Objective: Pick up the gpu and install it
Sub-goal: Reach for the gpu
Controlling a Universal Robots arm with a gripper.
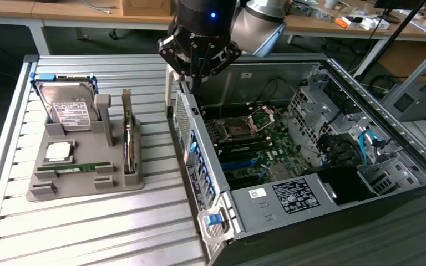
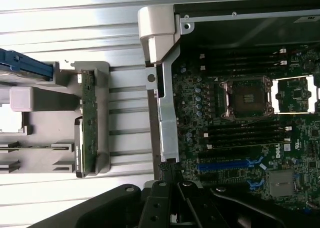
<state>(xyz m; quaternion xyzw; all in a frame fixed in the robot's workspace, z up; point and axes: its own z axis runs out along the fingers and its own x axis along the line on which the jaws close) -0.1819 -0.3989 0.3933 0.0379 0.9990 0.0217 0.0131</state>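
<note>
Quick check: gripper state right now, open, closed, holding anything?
Gripper: jaws shut, holding nothing; the gpu stands on edge in the grey holder.

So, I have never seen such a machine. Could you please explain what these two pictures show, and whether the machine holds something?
This is one robot arm with a grasping tool at its end. One picture comes from a camera off the arm and sees the whole scene; the other comes from a camera on the wrist, looking down past the tool. On the slatted metal table lies an open computer case, its motherboard visible. Beside it, on the exterior view's left, a grey holder carries parts: a hard drive, a processor chip, a memory stick and the gpu, standing on its edge. The tool is shut and holds nothing; it hangs above the case wall nearest the holder. The gpu is not yet picked up.
</note>
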